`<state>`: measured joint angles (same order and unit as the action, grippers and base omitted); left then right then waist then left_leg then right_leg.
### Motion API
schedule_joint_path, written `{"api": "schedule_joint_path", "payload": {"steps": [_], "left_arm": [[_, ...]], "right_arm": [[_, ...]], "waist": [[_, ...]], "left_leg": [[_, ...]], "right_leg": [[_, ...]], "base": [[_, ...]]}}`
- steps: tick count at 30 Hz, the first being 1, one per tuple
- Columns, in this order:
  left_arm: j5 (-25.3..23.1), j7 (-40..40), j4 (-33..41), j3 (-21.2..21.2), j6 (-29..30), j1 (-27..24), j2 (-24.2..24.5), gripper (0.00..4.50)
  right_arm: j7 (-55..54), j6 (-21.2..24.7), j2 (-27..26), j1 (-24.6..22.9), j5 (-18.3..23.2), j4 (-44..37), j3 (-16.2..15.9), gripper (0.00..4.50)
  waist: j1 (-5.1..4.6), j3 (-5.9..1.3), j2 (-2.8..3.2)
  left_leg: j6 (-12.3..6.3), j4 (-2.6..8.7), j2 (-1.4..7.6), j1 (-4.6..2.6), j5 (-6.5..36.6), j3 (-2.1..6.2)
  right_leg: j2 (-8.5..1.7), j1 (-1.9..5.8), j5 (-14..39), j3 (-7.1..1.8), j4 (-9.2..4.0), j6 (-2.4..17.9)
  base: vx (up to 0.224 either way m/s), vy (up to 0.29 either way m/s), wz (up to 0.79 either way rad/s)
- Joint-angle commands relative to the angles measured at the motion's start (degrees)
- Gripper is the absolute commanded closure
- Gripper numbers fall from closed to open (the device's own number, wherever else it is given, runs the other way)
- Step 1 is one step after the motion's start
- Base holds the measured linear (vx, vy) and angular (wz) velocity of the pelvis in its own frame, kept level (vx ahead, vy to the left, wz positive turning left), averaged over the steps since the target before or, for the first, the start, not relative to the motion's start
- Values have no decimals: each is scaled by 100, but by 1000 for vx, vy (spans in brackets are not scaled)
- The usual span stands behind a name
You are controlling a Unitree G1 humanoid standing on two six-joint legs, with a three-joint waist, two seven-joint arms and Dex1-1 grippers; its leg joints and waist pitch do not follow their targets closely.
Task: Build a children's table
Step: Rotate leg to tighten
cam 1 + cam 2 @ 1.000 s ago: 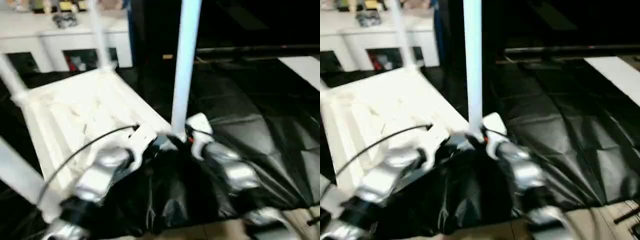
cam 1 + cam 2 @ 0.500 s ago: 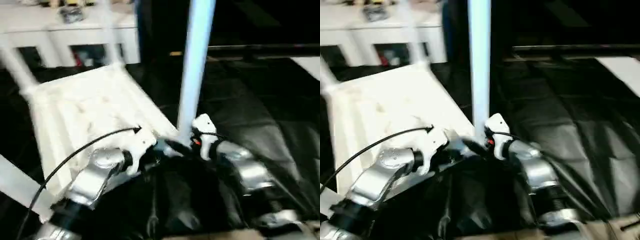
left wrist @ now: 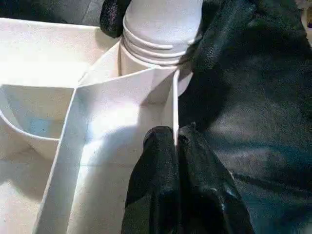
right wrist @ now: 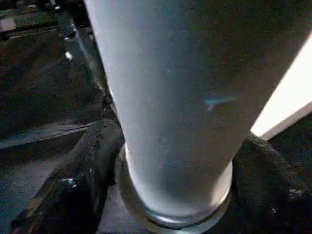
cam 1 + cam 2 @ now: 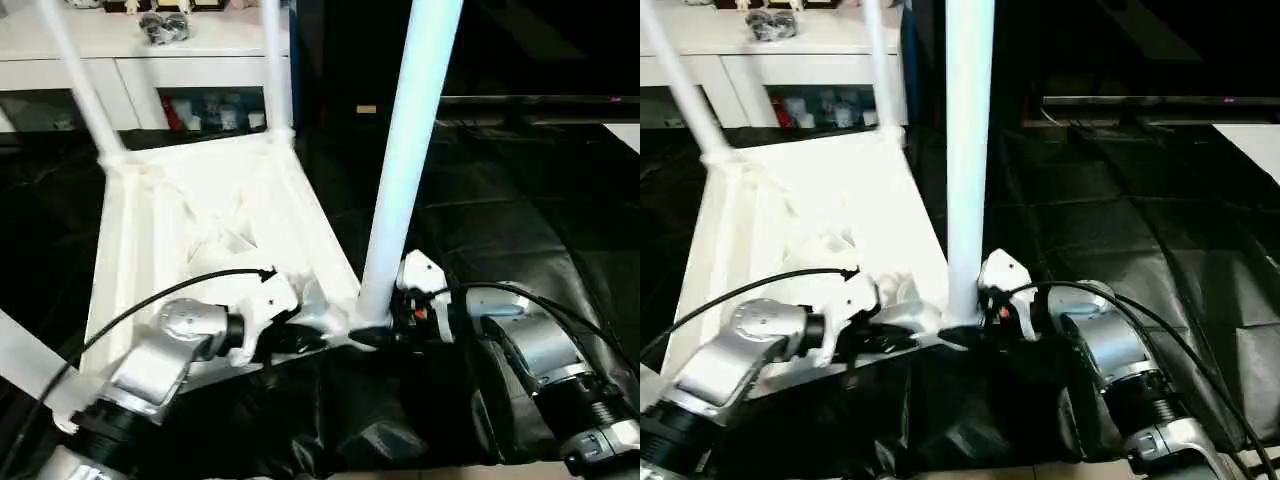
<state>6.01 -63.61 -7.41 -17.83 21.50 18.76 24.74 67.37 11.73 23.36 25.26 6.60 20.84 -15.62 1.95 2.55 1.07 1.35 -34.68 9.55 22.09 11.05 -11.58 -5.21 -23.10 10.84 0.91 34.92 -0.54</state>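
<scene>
The children's table (image 5: 200, 220) lies upside down on black sheeting (image 5: 520, 230), its ribbed underside facing up and its legs rising from the corner sockets. The left hand (image 3: 175, 141) has its two black fingers (image 3: 158, 165) pressed together on the thin outer wall of the tabletop, one finger inside the rim and one outside, just short of the corner socket. Straight ahead of that hand stands the near leg (image 5: 405, 170), upright in the socket, its ringed base showing above the socket's collar. The right hand (image 4: 170, 195) meets the same leg at its foot from the opposite side: one black finger (image 4: 83, 170) lies on each flank of the leg's base, spread wide around it, and whether they press on the leg or stand just clear I cannot tell. Beyond both hands, two more legs (image 5: 80, 90) stand at the far corners of the tabletop. Farther off, past the sheeting, sits a white cabinet (image 5: 130, 60) with small objects on top and behind its doors.
</scene>
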Motion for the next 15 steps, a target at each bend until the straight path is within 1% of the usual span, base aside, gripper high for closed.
{"api": "schedule_joint_path", "payload": {"steps": [1, 2, 3, 4, 5, 7, 10, 11, 12, 13, 14, 15], "left_arm": [[208, -307, 240, -89, -98, 76, 6, 450], [224, -371, 248, -92, -101, 62, 51, 450], [232, -393, 248, -93, -101, 58, 67, 450], [258, -439, 263, -99, -90, 50, 98, 450], [275, -468, 265, -105, -81, 58, 113, 450], [259, -379, 240, -83, -82, 73, 71, 450], [228, -208, 196, -45, -77, 98, -24, 450], [214, -22, 160, -5, -22, 134, -151, 450], [161, 283, 86, 49, 41, 200, -334, 450], [124, 438, 41, 74, 55, 235, -422, 450], [83, 584, -7, 87, 63, 274, -510, 450], [18, 823, -79, 96, 103, 335, -646, 450]], "right_arm": [[227, 6, -20, -19, 25, -63, -186, 133], [272, 25, -18, -38, 45, -104, -204, 143], [292, 39, -14, -46, 51, -124, -215, 143], [321, 41, -13, -65, 63, -152, -234, 161], [351, 41, -18, -86, 80, -172, -257, 164], [302, 33, -56, -122, 75, -175, -262, 168], [131, 22, -159, -172, 58, -154, -232, 174], [-174, 20, -324, -205, 35, -83, -154, 175], [-653, -23, -532, -191, -73, 95, -51, 175], [-915, -53, -634, -173, -145, 201, -3, 175], [-1210, -56, -753, -150, -204, 322, 61, 175], [-1641, -49, -937, -117, -269, 477, 157, 175]], "waist": [[-37, -302, -61], [-35, -307, -63], [-33, -310, -54], [-34, -311, -59], [-31, -320, -45], [-29, -323, -50], [-31, -315, -48], [-38, -309, -48], [-46, -298, -61], [-68, -292, -62], [-89, -283, -69], [-109, -285, -90]], "left_leg": [[-122, 481, 338, -151, 1564, 150], [-135, 478, 336, -148, 1533, 150], [-148, 481, 336, -141, 1484, 154], [-156, 479, 337, -140, 1455, 152], [-182, 472, 337, -142, 1366, 148], [-202, 465, 337, -148, 1316, 142], [-203, 470, 338, -137, 1336, 143], [-175, 475, 339, -141, 1412, 142], [-116, 483, 338, -139, 1497, 144], [-75, 488, 333, -133, 1539, 146], [17, 497, 319, -132, 1684, 164], [75, 496, 317, -143, 1786, 171]], "right_leg": [[-237, 159, 1495, -158, -446, 1303], [-235, 161, 1455, -158, -439, 1306], [-234, 168, 1387, -154, -428, 1313], [-235, 168, 1346, -154, -428, 1321], [-231, 173, 1182, -153, -409, 1363], [-227, 172, 1083, -152, -403, 1397], [-234, 182, 1102, -152, -406, 1415], [-236, 168, 1212, -156, -417, 1397], [-237, 165, 1359, -161, -433, 1362], [-239, 163, 1457, -161, -440, 1345], [-245, 158, 1819, -152, -472, 1239], [-253, 139, 2073, -158, -494, 1143]], "base": [[0, 0, 0], [0, 0, 0], [0, 0, 0], [0, 0, 0], [0, 0, 0], [0, 0, 0], [0, 0, 0], [0, 0, 0], [0, 0, 0], [0, 0, 0], [0, 0, 0], [0, 0, 0]]}}
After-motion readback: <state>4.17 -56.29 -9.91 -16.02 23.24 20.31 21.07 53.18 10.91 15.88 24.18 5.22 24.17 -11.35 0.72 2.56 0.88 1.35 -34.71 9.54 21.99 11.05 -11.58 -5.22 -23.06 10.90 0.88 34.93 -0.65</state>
